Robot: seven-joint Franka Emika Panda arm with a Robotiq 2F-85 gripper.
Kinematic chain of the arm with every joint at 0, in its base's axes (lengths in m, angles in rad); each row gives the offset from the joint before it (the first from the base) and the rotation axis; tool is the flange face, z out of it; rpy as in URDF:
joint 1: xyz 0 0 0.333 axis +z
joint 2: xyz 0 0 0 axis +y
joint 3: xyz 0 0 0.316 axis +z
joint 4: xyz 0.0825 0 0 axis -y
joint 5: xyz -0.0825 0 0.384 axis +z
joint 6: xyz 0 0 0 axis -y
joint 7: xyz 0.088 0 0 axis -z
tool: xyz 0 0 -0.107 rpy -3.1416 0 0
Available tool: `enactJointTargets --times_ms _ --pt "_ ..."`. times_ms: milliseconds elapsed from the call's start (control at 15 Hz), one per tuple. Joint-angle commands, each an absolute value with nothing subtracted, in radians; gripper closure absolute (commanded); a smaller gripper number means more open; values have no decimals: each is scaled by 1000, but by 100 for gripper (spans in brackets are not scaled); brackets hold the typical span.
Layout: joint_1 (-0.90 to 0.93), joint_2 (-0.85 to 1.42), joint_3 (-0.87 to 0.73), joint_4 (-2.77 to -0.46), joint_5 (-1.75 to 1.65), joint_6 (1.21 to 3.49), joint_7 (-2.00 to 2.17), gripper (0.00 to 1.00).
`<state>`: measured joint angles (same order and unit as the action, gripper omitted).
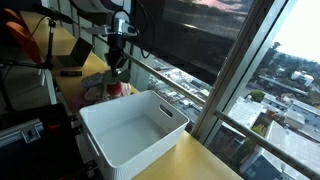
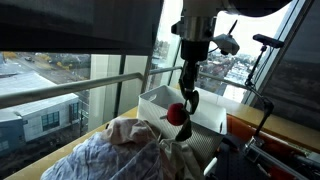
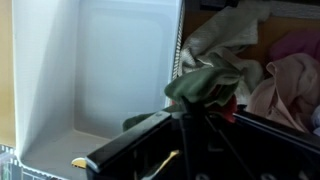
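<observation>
One plush toy up, the rest waiting. Seen left to right in the wrist view, the white bin [image 3: 110,70] stands w/ no clothing showing inside, only a yellowish speck [image 3: 78,162] near the frame's bottom edge, too blurred to ID. At centre, the gripper [image 2: 186,108] is pinched tight on the green leaves of a round red plush toy. The toy hangs below it, just beside the bin's rim and not over the opening, as far as this view tells. At right, the clothes pile [image 3: 285,80] lies heaped on the wooden table [image 1: 205,160], pinks and pale fabrics tangled together. In both exterior views the arm [image 2: 195,40] reaches down by the window [image 1: 200,40], w/ the toy hanging clear above the pile, about level with the bin's rim. Judged from this, approx. the opening stage: a single piece gripped, nothing in the bin, most of the laundry untouched on the tabletop.
</observation>
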<state>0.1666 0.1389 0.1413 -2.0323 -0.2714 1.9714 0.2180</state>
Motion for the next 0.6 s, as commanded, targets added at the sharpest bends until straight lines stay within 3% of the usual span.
enactJointTargets --times_ms 0,533 --pt "179 176 138 -1976 -288 1927 227 65" --pt "185 180 143 -1917 -274 1899 224 6"
